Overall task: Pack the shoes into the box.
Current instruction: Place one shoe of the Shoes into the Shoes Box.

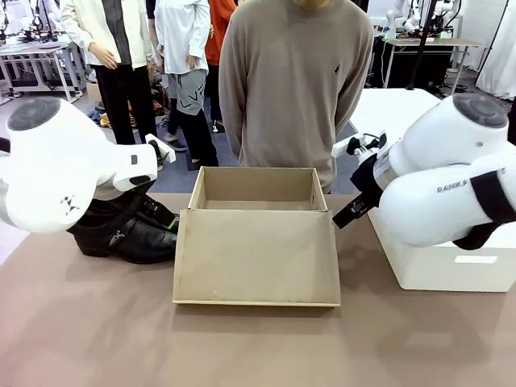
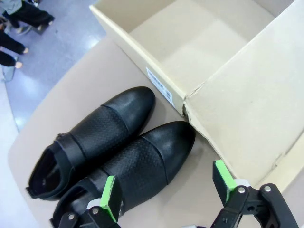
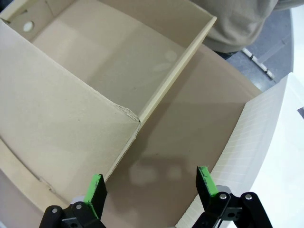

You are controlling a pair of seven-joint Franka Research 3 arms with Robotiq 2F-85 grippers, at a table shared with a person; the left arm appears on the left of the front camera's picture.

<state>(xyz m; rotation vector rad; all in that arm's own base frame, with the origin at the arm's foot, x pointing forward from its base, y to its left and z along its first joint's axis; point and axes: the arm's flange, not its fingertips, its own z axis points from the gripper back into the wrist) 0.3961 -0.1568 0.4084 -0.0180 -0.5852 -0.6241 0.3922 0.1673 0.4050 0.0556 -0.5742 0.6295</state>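
Counter (image 1: 258, 347) bearing the empty box (image 1: 258, 189) at frame centre, its flap lid folded flat toward the camera, and the shoes (image 1: 129, 234) side by side at centre left, toes just beside the box's left wall. Left gripper (image 2: 166, 183), jaws spread, hangs by the lower shoe's toe; right gripper (image 3: 152, 183), also spread, hangs over bare counter beside the box's corner. A sound pick would probably straddle one shoe across its narrow instep, close firmly on the glossy leather, and clear the wall before lowering.
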